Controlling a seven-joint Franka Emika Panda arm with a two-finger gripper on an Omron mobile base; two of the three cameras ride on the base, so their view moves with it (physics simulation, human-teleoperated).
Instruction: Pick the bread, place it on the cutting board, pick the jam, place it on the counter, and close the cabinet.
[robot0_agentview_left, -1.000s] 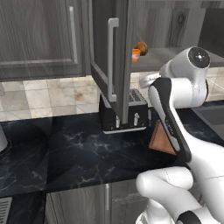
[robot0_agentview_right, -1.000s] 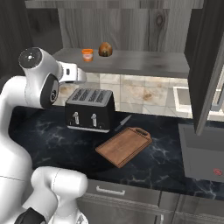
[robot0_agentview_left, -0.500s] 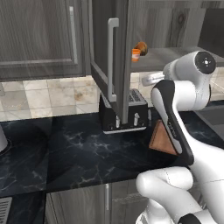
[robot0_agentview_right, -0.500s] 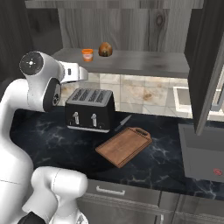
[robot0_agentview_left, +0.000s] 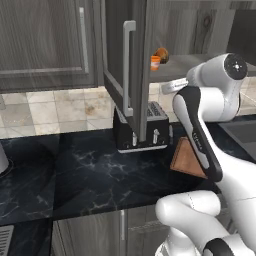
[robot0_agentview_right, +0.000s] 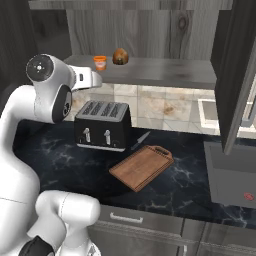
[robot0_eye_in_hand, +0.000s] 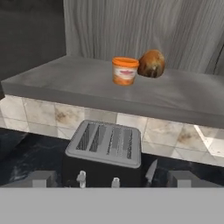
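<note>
Two items crowd cabinet shelf: round golden-brown bread (robot0_eye_in_hand: 152, 64) beside small orange jam jar (robot0_eye_in_hand: 124, 70). Your pincer (robot0_eye_in_hand: 111, 178) spread, empty. Careless reach topples jar.

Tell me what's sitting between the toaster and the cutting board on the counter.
A knife lies on the counter between the toaster and the cutting board, in the right base view; its tip also shows in the hand view.
</note>
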